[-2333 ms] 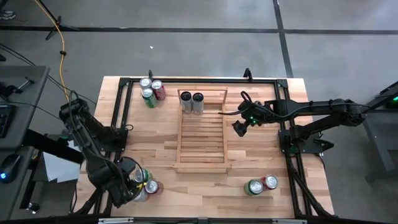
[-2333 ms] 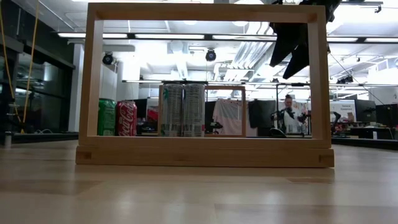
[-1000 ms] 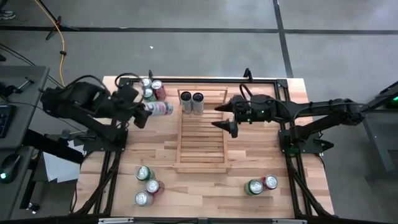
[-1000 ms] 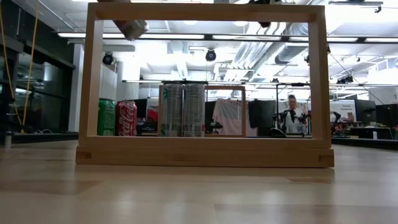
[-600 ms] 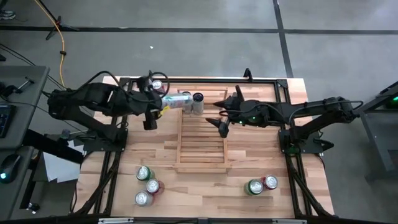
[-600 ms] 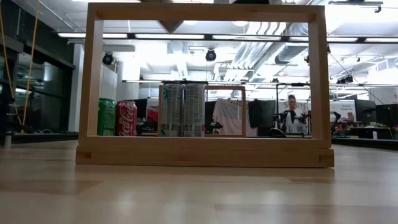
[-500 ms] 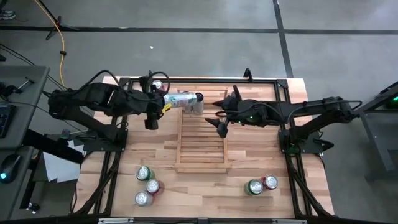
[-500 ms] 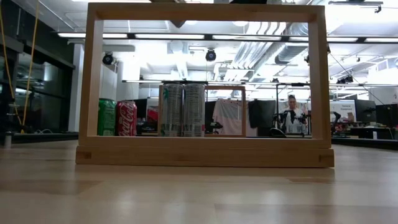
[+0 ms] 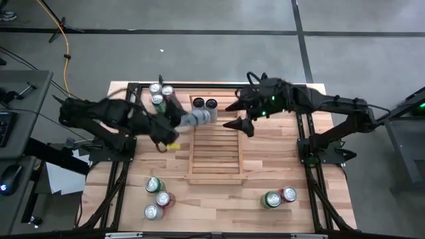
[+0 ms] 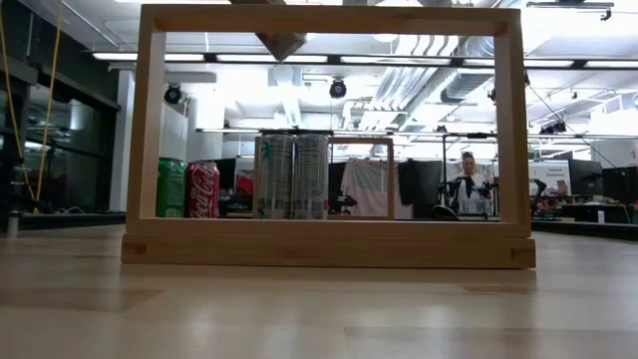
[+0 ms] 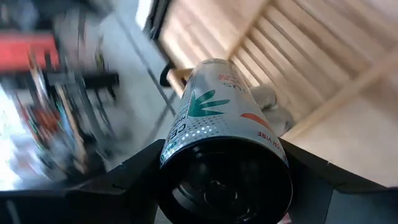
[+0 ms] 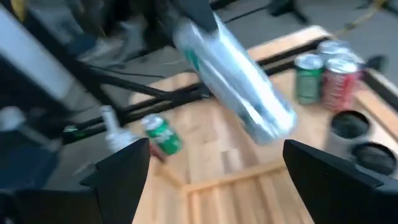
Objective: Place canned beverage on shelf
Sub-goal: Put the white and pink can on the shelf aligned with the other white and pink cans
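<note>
Gripping a silver can (image 9: 197, 118) sideways, the left gripper (image 9: 178, 122) hangs over the shelf (image 9: 216, 156); right gripper (image 9: 240, 113) fingers spread.

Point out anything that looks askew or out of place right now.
Only the silver can is off upright: the left gripper holds it tilted, nearly on its side, over the left rail of the shelf. The two cans already at the shelf's far end stand upright. The right gripper hangs open nearby.

A white Coca-Cola script is seen on the red can (image 10: 202, 189) standing beside the shelf (image 10: 329, 244).
</note>
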`<state>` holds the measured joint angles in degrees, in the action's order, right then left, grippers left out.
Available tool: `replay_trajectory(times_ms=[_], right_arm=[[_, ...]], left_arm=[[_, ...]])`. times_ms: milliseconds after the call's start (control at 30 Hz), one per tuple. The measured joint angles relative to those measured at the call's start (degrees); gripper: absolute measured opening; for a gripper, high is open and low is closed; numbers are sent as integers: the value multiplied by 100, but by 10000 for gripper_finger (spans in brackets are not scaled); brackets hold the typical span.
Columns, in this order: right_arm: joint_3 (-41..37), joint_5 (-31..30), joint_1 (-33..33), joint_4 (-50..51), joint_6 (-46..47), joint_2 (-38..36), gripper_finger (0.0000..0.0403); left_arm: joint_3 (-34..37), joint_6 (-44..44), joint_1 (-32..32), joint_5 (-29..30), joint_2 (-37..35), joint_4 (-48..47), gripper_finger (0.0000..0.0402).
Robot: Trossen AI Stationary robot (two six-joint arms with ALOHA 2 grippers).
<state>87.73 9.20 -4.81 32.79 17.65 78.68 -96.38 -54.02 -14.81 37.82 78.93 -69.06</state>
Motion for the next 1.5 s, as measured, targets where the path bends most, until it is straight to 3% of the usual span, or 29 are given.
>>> replay_trajectory(times_ms=[200, 333, 667, 833, 1100, 1500], right_arm=[[261, 1845, -525, 436, -13, 167, 353], [261, 2552, -687, 613, -309, 377, 353], [261, 2848, -910, 659, -1462, 817, 353], [260, 3450, -831, 696, -1440, 1081, 353], [253, 3552, -653, 503, -1378, 1535, 353], [253, 3936, -645, 49, -1052, 1617, 353]], left_arm=[[0, -1469, -290, 588, 652, 96, 243], [0, -1981, -364, 935, 960, 490, 243], [0, -2666, -616, 518, 1070, 1574, 243], [-2, -2667, -643, 236, 1068, 1659, 243], [-8, -2761, -616, -14, 1068, 1949, 243], [-9, -2966, -385, -245, 1065, 2149, 243]])
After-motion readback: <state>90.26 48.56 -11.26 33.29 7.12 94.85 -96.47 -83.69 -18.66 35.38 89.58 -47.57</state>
